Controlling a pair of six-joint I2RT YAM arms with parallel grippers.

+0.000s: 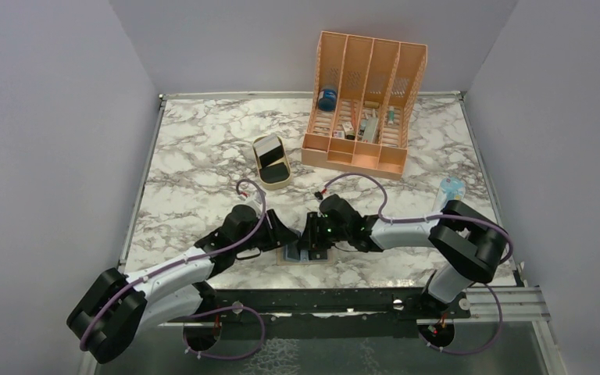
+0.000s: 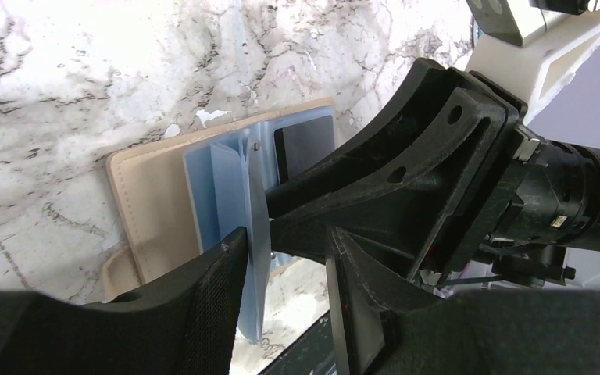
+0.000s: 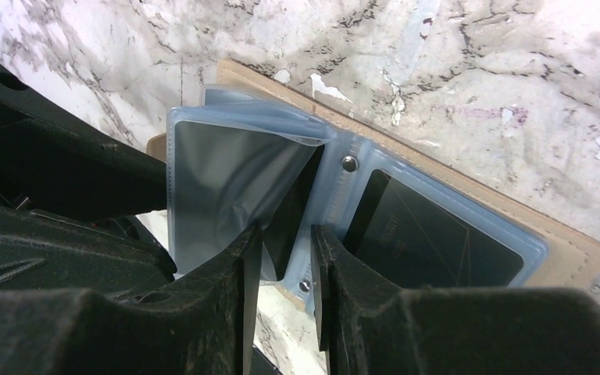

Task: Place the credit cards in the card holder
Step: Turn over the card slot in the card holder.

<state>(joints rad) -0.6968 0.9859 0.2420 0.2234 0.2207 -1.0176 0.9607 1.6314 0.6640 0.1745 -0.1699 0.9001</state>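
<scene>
1. Right gripper [image 3: 285,232]: jaws part open and opening, holding nothing; a dark card [image 3: 293,201] lies beneath them. The card's leading edge is at the mouth of a pocket beside the card holder's spine.
2. Left gripper [image 2: 287,250]: jaws apart, gripping nothing. One finger's inner face rests against a light-blue sleeve leaf [image 2: 256,226], propping it upright over the card holder's middle.
3. Card holder [image 2: 152,195]: a tan bifold lying open and flat on the marble table [image 1: 203,148], directly under both grippers.
4. Black card [image 3: 430,234]: fully seated in the pocket on the half of the card holder that the leaf does not cover.
5. Tan oval tray [image 1: 272,183]: well beyond the card holder, towards the orange slotted organizer [image 1: 359,160]. It holds what look like more cards, too small to count.
6. Progress, as judged: one card is stowed and a second is at its pocket but not yet pushed home. Whatever lies in the tray remains to be done.
</scene>
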